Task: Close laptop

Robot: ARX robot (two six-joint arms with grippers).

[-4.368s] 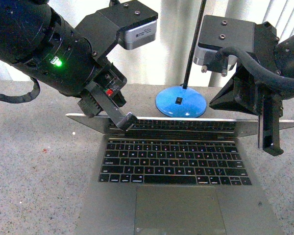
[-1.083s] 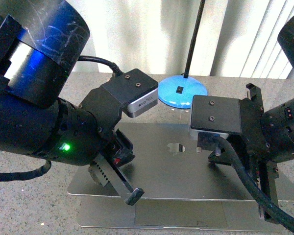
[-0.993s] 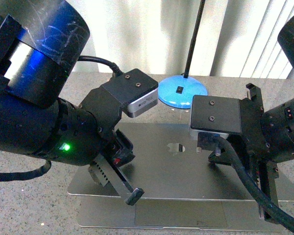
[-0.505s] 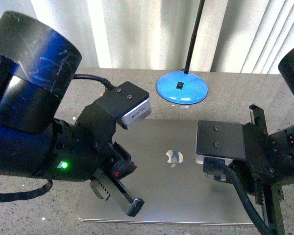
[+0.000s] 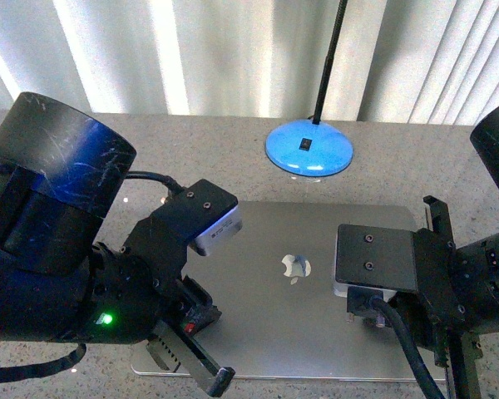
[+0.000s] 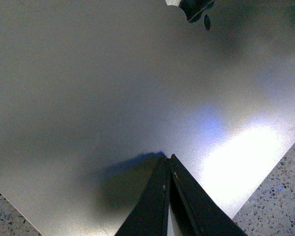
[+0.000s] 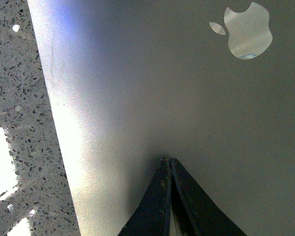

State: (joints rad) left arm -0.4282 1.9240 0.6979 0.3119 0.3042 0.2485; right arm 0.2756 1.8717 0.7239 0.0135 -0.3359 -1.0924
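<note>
Indoors, laptop [image 5: 293, 312] lies closed on speckled table [image 5: 195, 145], blinds [image 5: 233, 50] behind; left tool [image 6: 166, 158], right tool [image 7: 166, 160] each pinched together.

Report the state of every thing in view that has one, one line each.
laptop: closed, lid flat down, logo facing up.
left end effector: shut, tips down at the lid.
right end effector: shut, tips down at the lid.
lamp: standing upright; head out of view, so on or off cannot be told.
left arm light: lit green.
</note>
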